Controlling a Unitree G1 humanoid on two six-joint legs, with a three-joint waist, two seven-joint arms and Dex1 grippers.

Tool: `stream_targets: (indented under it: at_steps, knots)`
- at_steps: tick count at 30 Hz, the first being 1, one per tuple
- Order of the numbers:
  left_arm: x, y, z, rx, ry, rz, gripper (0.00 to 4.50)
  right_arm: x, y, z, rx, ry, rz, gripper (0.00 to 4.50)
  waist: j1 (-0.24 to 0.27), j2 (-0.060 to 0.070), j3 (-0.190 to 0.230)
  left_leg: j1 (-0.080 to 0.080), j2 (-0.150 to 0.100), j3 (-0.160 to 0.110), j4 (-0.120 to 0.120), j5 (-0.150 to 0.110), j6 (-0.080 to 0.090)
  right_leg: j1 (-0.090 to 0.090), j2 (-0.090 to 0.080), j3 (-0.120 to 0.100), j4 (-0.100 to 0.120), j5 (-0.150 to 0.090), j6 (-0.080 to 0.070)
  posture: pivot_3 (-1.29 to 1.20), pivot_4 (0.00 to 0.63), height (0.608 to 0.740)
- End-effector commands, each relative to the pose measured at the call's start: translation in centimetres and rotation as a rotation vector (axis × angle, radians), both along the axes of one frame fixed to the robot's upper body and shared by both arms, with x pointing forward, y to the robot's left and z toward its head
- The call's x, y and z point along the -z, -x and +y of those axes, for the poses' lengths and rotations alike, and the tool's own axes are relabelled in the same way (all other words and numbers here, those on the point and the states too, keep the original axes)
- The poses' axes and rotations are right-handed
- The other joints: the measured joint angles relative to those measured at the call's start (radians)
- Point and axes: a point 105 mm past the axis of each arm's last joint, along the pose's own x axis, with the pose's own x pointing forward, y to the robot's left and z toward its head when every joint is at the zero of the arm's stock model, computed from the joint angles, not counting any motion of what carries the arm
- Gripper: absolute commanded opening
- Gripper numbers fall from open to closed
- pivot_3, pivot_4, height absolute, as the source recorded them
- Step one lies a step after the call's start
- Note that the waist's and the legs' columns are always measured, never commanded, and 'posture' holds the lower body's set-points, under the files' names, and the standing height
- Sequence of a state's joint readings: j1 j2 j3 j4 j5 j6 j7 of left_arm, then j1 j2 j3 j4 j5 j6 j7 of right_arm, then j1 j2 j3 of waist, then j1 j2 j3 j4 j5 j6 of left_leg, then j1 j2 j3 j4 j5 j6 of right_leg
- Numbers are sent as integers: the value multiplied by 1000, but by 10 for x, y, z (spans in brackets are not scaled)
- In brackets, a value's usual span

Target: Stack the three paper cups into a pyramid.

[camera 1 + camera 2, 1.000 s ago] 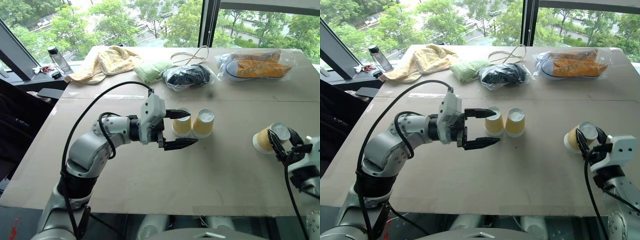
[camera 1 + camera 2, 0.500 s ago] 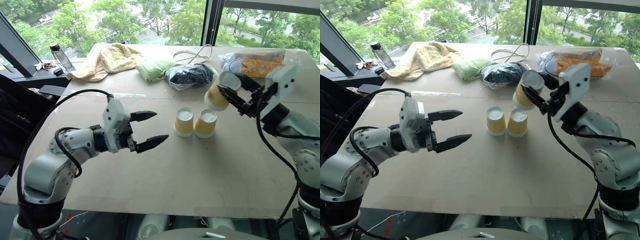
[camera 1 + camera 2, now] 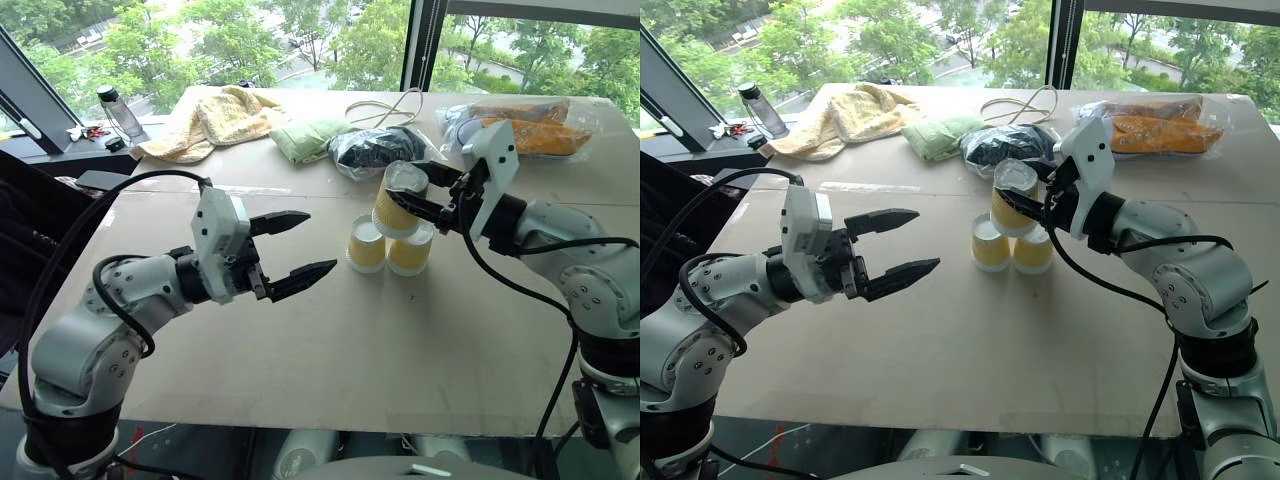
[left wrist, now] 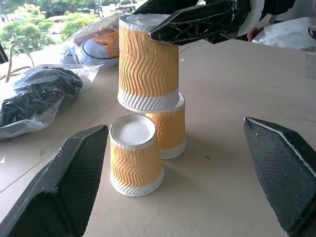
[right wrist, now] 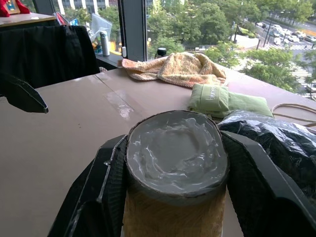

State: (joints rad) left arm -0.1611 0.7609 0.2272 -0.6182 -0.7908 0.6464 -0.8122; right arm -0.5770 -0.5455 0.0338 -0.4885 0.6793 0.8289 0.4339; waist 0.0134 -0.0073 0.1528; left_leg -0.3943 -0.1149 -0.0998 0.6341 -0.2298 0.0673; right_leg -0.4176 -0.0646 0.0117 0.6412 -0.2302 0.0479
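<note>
Two yellow paper cups (image 3: 366,245) (image 3: 410,252) stand upside down, side by side, in the middle of the table. The third paper cup (image 3: 388,212), ribbed and also bottom up, hangs just over the two, tilted a little. My right gripper (image 3: 412,192) is shut on it, one finger (image 5: 106,187) on each side. In the left wrist view its white rim (image 4: 148,101) sits close above the two cups below; whether it touches them I cannot tell. My left gripper (image 3: 322,240) stands open and empty a short way left of the cups, pointing at them.
Along the far side of the table (image 3: 420,340) lie a yellow towel (image 3: 215,120), a green cloth (image 3: 305,140), a black item in a plastic bag (image 3: 375,150), a beige cord (image 3: 385,108) and bagged orange shoes (image 3: 530,130). A water bottle (image 3: 115,115) stands beyond the far left corner.
My right gripper has carried the ribbed cup up from the table's right side and leftward over the two standing cups. My left gripper has drawn back left from them, still open.
</note>
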Motion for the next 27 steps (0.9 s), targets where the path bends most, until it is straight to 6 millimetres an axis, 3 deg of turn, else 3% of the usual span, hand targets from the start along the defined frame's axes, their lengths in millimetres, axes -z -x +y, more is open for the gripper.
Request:
stream_targets:
  at_steps: [1, 8, 13, 19, 23, 25, 27]
  knots:
    - [-12, 4, -2, 23, -3, -46, 4500, -9, 2, 3, -8, 17, -52, 2075, 0, 0, 0, 0, 0, 0, 0, 0, 0, 0, 0, 0, 0, 0, 0, 0, 150, 740]
    - [-11, -1, -4, 27, -19, -47, 4500, -2, -1, 3, 23, 55, -43, 2075, 0, 0, 0, 0, 0, 0, 0, 0, 0, 0, 0, 0, 0, 0, 0, 0, 150, 740]
    - [-11, -1, -4, 30, -20, -47, 4500, -2, -1, 2, 25, 49, -38, 4476, 0, 0, 0, 0, 0, 0, 0, 0, 0, 0, 0, 0, 0, 0, 0, 0, 150, 740]
    - [-5, 2, -3, 20, -26, -16, 4500, -10, 5, -8, 23, -13, -44, 4476, 0, 0, 0, 0, 0, 0, 0, 0, 0, 0, 0, 0, 0, 0, 0, 0, 150, 740]
    - [8, 9, -1, -12, 8, 33, 4500, -4, 21, -36, 35, -7, -63, 4476, 4, 0, 0, -1, 0, 0, 0, 0, 0, 0, 0, 0, -1, 0, 0, 0, 150, 740]
    - [15, 9, 0, -57, 132, 71, 4500, 0, 26, -56, 59, -36, -84, 4476, 4, 0, 0, -1, 0, 0, 0, 0, 0, 0, 0, 0, -2, 0, 0, 0, 150, 740]
    - [36, 12, 1, -83, 121, 113, 4500, 3, 32, -70, 46, -88, -96, 4476, 1, -1, 0, -1, 0, 0, 0, 0, 0, 0, 0, 0, -2, 0, 0, 0, 150, 740]
